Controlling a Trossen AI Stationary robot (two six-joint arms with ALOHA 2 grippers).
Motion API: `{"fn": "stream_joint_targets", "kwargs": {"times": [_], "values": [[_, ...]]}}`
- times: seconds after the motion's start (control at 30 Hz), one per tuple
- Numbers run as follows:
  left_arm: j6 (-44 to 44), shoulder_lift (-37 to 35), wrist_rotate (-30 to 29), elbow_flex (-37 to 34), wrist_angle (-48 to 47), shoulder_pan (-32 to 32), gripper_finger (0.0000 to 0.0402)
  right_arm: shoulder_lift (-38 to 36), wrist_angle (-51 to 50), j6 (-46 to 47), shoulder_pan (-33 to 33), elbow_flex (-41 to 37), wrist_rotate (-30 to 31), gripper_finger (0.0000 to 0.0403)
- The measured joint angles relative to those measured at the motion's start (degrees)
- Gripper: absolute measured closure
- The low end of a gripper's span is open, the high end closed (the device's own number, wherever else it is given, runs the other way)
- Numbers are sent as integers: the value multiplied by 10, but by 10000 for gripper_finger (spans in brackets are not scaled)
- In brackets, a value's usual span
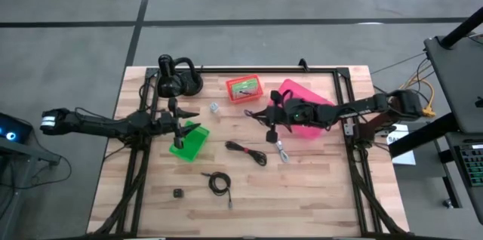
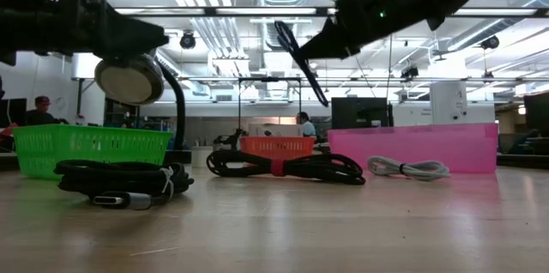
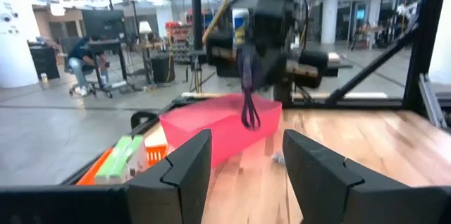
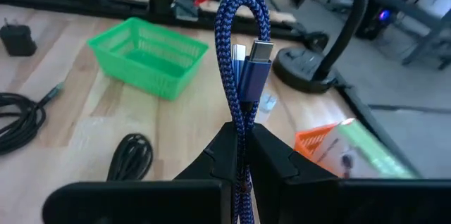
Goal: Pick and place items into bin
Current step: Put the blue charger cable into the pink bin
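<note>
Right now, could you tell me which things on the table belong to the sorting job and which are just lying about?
Job:
- blue braided cable, shut in the right claw
- black cables
- white cable
- small black block
- green bin, orange bin, pink bin

Lying about:
- black desk lamp
- left claw, open, waiting

Bright overhead glare, soft blur

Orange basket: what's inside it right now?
The orange basket holds green packets, seen from above and in the left wrist view. Whatever lies beneath them on the basket floor is covered. From table height its wall hides the contents.
</note>
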Motion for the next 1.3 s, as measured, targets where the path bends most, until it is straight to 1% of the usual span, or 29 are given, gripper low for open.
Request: {"fn": "stream_joint_targets", "kwargs": {"times": [0.13,0.23,0.43,0.57,0.67,0.83,0.93,1.0,1.07,1.2,1.3], "values": [[0,0,0,-1,-25,0,240,-14,3,-22,0,16,46,390],[1,0,0,-1,-19,0,240,-17,3,-26,0,26,70,390],[6,0,0,-1,33,0,240,-16,8,-18,0,28,72,390],[51,0,0,2,53,0,240,-16,9,-15,0,28,78,390],[78,0,0,2,59,0,240,-15,9,6,0,28,114,390],[82,-1,0,2,63,0,240,-15,9,15,3,14,167,390],[97,-1,-1,2,70,0,240,-15,16,22,5,-8,227,390],[111,-1,-2,2,72,0,240,-15,48,29,4,-30,275,390],[112,0,-2,2,71,0,240,-15,95,19,3,-54,298,390],[109,8,-2,2,72,0,240,-18,175,-32,3,-91,298,390],[131,11,-4,6,76,0,240,-28,222,-71,2,-101,299,390]]}}
